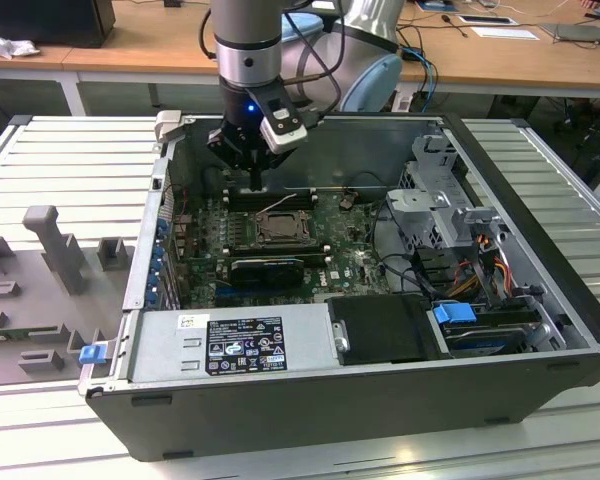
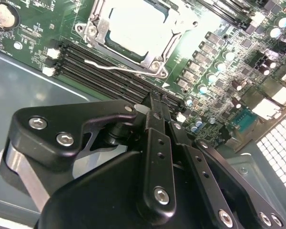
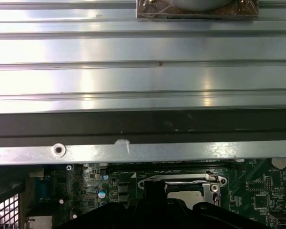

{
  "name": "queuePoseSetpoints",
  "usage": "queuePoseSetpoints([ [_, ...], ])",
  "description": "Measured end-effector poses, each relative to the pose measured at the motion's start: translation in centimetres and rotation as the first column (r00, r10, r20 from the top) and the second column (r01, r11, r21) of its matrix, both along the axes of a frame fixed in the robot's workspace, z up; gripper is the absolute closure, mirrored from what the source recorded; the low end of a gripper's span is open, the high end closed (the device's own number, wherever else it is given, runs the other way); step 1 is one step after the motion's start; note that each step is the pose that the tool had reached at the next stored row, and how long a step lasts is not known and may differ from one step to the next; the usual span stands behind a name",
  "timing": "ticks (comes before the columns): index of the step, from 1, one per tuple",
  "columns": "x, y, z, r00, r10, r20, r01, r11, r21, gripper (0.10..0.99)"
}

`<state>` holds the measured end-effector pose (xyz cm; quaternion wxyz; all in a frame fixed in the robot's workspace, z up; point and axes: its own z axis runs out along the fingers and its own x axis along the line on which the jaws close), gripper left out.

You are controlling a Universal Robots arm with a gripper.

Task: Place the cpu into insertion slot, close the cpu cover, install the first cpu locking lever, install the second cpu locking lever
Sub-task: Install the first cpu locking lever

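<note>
The cpu (image 2: 133,26), a pale square chip, lies in the insertion slot (image 1: 280,230) on the green board. The cpu cover (image 2: 101,38), a silver frame, lies flat around the chip. One thin wire locking lever (image 2: 112,67) lies loose beside the socket over the memory slots, and in the exterior view it angles up from the socket (image 1: 280,205). My gripper (image 2: 155,102) hangs just above the board behind the socket (image 1: 255,183), shut with nothing in it. Its dark tip (image 3: 155,188) stands next to the socket frame (image 3: 186,183) in the first wrist view.
The open case wall and rim (image 3: 133,152) run close behind the gripper. Black memory slots lie in front of the socket, with the power supply (image 1: 230,340) beyond them. The drive cage and cables (image 1: 450,210) fill the exterior view's right.
</note>
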<state>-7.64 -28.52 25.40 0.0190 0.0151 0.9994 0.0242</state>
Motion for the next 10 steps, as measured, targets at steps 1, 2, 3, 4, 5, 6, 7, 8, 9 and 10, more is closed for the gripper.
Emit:
queuePoseSetpoints([
  [1,0.14,0.00,0.00,1.0000,0.000,0.0000,0.000,1.0000,0.000,0.980],
  [2,0.27,0.00,-0.01,1.0000,0.000,0.0000,0.000,1.0000,0.000,0.980],
  [3,0.40,0.00,-0.02,1.0000,0.000,0.0000,0.000,1.0000,0.000,0.980],
  [4,0.51,0.00,-0.03,1.0000,0.000,0.0000,0.000,1.0000,0.000,0.980],
  [5,0.63,0.00,-0.05,1.0000,0.000,0.0001,0.000,1.0000,0.000,0.980],
  [6,0.73,0.00,-0.06,1.0000,0.000,0.0001,0.000,1.0000,0.000,0.980],
  [7,0.82,0.00,-0.09,1.0000,0.000,0.0001,0.000,1.0000,0.000,0.980],
  [8,0.85,-0.01,-0.09,1.0000,0.000,0.0000,0.000,1.0000,0.000,0.980],
  [9,0.89,-0.01,-0.11,1.0000,0.000,0.0000,0.000,1.0000,0.000,0.980],
  [10,0.93,0.00,-0.16,1.0000,0.000,0.0001,0.000,1.0000,0.000,0.980],
])
